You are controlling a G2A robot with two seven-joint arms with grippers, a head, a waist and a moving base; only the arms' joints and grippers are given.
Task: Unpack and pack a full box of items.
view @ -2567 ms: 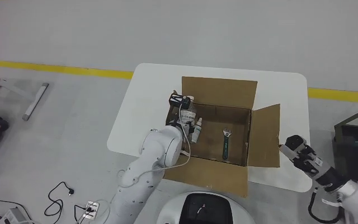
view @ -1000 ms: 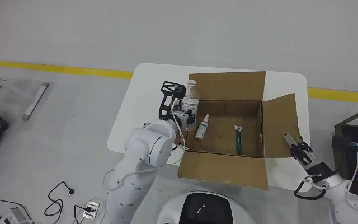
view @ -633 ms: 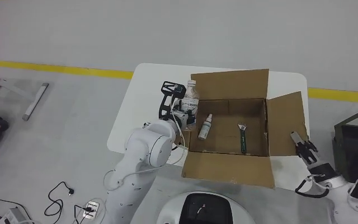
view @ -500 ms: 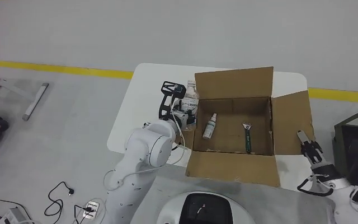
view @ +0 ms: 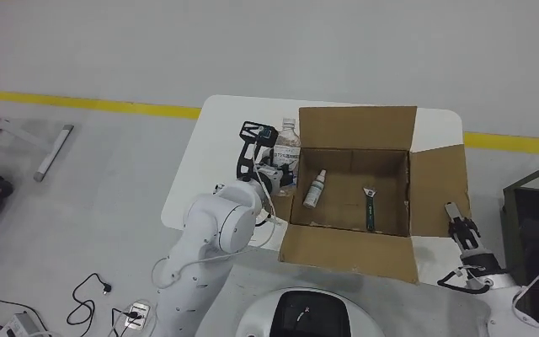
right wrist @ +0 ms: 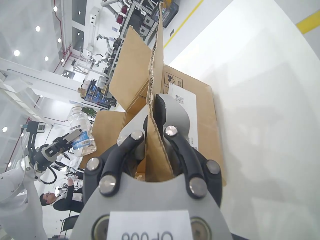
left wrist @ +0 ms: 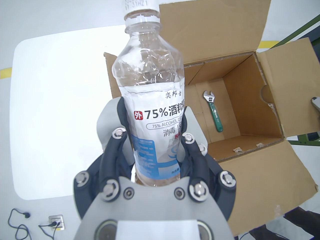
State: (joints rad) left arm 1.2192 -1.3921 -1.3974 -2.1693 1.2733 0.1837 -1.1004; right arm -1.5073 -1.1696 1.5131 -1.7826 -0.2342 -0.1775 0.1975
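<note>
Top view: your left arm rises from the near-left side of the white rounded table point(view: 210, 168) and bends at the elbow. This places the left gripper point(view: 285, 173) just outside the left wall of the open brown cardboard box point(view: 349, 249). Its fingers are clenched on the labelled lower half of a clear plastic bottle point(view: 289, 139) with a white cap. The bottle is held over the table beside that wall, outside the box, with the cap end pointing away from the wrist toward the table's far edge.

Your right arm enters from the near-right corner, with the right gripper point(view: 457, 221) at the outer edge of the box's right-hand flap point(view: 438, 189). In the right wrist view its two fingers are pinched on the flap's corrugated edge, one on each face.

On the box floor lie a small white spray bottle point(view: 315, 189) near the left wall and a green-handled adjustable wrench point(view: 370, 208) toward the right, well apart.

Concealed parts:
- In the left wrist view the gripper's palm covers the bottle's base and the fingers cover the sides of the label.
- You cannot tell whether the bottle touches the box wall.
- In the right wrist view the flap hides part of one finger.
- In the top view the frame corner cuts off your right arm, and the near flap folds outward over the box's front wall.
</note>
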